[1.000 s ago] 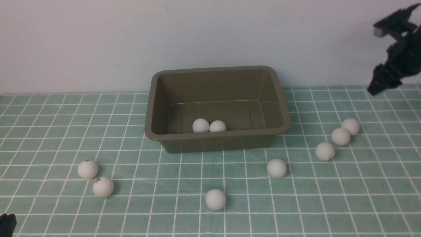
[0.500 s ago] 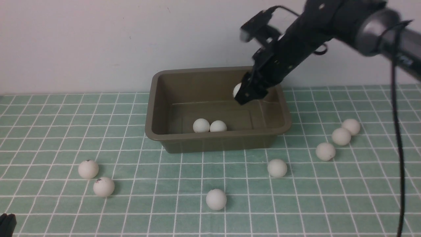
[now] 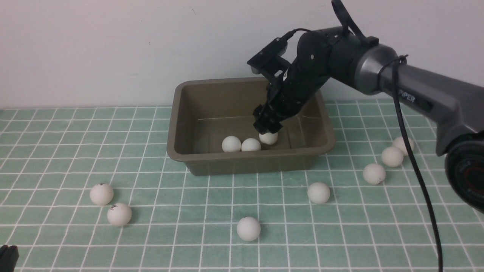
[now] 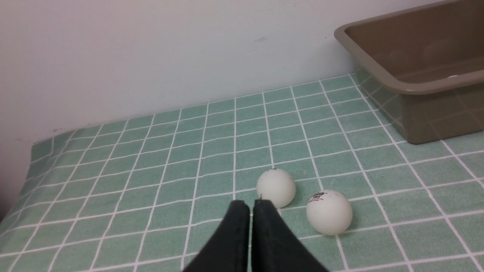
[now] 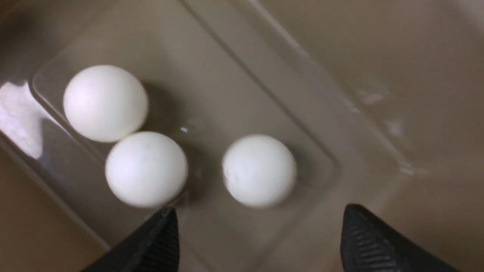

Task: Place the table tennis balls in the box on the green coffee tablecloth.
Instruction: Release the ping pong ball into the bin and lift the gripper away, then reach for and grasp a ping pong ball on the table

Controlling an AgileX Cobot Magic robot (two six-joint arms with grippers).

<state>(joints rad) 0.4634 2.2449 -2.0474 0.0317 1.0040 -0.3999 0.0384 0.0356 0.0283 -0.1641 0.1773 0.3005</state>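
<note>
Right end effector [image 3: 267, 127], jaws wide apart, empty, in box [image 3: 249, 164] on gridded green tablecloth [image 3: 189, 211] by white wall [image 3: 113, 49]

Lab-like test bench — bare white wall [image 3: 113, 45], green gridded tablecloth [image 3: 56, 151].

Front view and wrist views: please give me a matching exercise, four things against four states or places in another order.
1. black right gripper
2. black left gripper
3. olive-brown plastic box
4. white ball with red print

A. shut
B. loose on the teal-green checked cloth, outside the box
C. open
D. holds three white balls

Pairs: 1-C, 2-A, 3-D, 4-B
</note>
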